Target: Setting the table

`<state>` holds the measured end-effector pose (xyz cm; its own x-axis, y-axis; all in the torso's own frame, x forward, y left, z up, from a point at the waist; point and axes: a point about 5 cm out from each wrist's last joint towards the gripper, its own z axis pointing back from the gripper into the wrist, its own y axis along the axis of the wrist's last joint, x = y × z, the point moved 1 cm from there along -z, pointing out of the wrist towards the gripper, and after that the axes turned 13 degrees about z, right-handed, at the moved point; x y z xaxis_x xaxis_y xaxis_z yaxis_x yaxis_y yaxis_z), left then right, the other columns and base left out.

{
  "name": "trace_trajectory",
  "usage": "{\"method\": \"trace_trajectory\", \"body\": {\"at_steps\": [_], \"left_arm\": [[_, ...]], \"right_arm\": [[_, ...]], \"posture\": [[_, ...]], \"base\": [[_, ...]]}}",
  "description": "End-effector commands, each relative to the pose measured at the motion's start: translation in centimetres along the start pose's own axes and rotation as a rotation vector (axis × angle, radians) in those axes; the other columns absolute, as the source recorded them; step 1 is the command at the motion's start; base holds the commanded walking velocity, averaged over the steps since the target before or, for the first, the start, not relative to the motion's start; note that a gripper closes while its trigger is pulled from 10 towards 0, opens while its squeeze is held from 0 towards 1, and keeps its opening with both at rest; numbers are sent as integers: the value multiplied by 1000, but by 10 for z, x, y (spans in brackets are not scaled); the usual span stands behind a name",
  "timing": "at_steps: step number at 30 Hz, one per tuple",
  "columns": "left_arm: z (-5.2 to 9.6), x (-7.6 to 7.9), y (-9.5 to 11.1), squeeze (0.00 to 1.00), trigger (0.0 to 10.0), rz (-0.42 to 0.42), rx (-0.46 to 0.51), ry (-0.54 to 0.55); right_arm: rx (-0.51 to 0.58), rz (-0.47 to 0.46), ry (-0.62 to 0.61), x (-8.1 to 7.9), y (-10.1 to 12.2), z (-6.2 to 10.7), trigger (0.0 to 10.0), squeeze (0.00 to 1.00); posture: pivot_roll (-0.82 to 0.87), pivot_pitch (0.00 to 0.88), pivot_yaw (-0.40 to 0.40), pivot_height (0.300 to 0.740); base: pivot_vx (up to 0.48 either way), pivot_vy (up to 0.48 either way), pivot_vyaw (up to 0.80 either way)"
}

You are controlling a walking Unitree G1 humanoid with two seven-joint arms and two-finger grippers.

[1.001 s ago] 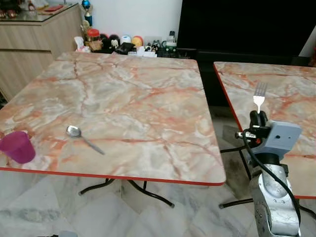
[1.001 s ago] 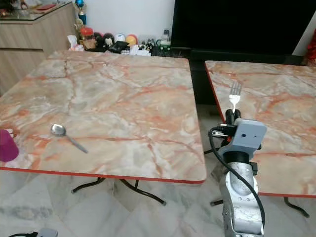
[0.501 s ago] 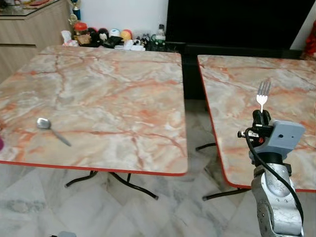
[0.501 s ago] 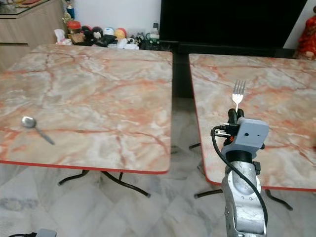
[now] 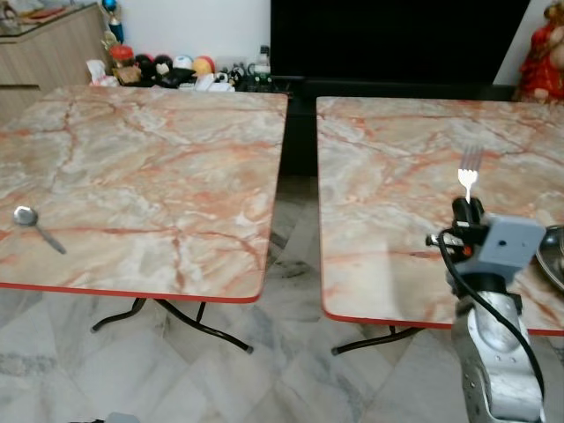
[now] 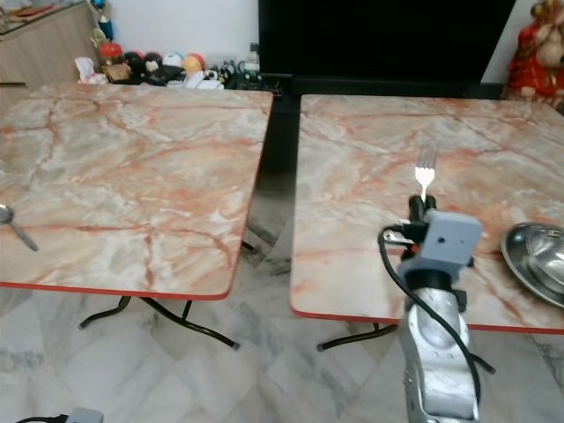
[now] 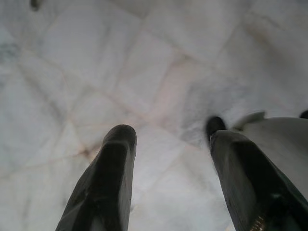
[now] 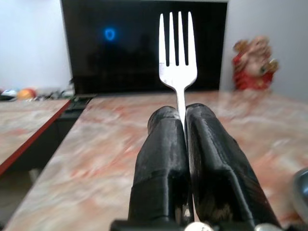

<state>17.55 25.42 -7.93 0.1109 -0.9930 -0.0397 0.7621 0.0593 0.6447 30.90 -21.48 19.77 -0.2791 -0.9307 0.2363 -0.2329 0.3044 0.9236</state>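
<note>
The right gripper has its two black fingers pressed together on the fork, whose handle runs up between them with tines upright, held over the near edge of the right-hand marble table. A steel plate lies near the gripper on that table. The left gripper hangs over the floor, fingers spread.

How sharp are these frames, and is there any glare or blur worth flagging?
Left and right eye views: slightly soft, and the fork tines smear a little; soft sheen on the right table. Right wrist view: the fork and the right pincer are sharp, the background statue blurred, a blue glint on the dark screen. Left wrist view: the left pincer is out of focus over a pale floor.
</note>
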Motion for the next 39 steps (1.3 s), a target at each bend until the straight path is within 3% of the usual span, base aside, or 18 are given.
{"method": "trace_trajectory", "body": {"at_steps": [1, 39], "left_arm": [[3, -7, -6, 0, 10000, -32, -28, 11], [2, -2, -7, 0, 10000, -19, -29, 3]], "right_arm": [[23, -6, 13, -4, 7, -1, 10000, 0], [18, 2, 0, 2, 7, -2, 10000, 0]], "posture": [[6, 106, -1, 740], [1, 134, -8, 740]], "base": [[0, -334, 0], [0, -331, 0]]}}
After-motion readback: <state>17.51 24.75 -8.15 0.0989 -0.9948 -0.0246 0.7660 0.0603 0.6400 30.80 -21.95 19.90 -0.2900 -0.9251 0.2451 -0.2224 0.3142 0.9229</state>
